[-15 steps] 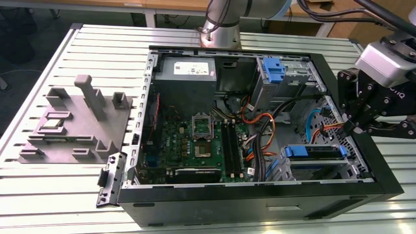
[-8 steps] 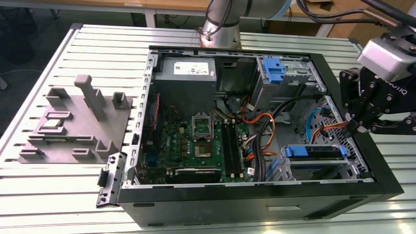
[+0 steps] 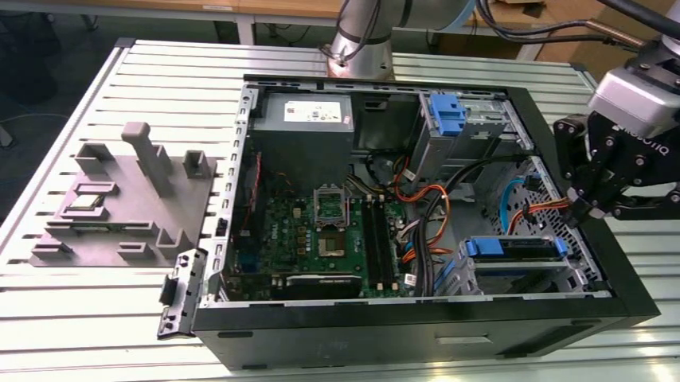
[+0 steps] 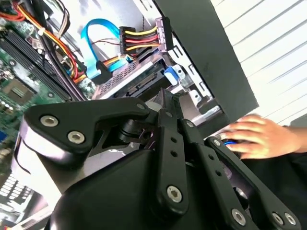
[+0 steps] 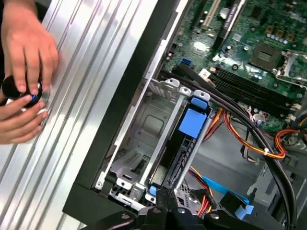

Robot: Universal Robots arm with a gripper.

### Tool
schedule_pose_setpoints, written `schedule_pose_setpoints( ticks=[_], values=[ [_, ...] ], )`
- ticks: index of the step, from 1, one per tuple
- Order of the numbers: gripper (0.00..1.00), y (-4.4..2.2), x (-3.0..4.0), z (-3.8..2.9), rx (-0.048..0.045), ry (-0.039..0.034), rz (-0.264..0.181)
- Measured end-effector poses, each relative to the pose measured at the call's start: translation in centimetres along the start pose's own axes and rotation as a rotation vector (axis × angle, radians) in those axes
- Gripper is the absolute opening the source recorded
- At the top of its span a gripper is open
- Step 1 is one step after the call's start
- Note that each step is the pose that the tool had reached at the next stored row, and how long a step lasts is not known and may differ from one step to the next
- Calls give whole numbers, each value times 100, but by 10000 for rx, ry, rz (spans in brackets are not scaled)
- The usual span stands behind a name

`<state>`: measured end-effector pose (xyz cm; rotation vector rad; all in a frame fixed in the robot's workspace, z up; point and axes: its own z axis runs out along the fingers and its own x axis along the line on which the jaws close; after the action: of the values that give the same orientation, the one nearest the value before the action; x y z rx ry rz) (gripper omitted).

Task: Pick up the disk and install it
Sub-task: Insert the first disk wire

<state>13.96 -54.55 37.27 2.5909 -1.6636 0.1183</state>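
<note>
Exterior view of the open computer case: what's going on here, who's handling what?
The arm's gripper hangs over the open computer case at the exterior view's right, just above the drive bay. The disk, with its blue rails, sits in that bay next to the cables, and the gripper is not visibly gripping it. In the first wrist view, a person's hands are on the slatted table beside the case, around a small round black object.

Hand [image 5: 26,43] grips black knob [image 5: 18,87] beside open case [image 5: 136,81].
</note>
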Motion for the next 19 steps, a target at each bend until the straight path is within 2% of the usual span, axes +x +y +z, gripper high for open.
schedule_pose_setpoints(
  ticks=[3, 4, 6, 8, 9, 16, 17, 18, 19],
  values=[
    [10, 0, -1, 7, 76, 42, -446],
    [10, 0, -1, 7, 95, 81, -558],
    [10, 0, -1, 8, 107, 227, -723],
    [10, -1, -3, 10, 97, 428, -809],
    [10, -4, -9, 11, 101, 498, -826],
    [11, -4, -10, 11, 98, 514, -830],
    [17, -4, -10, 11, 97, 514, -829],
    [17, -4, -10, 11, 97, 515, -829],
    [24, -4, -10, 11, 97, 515, -830]
  ],
)
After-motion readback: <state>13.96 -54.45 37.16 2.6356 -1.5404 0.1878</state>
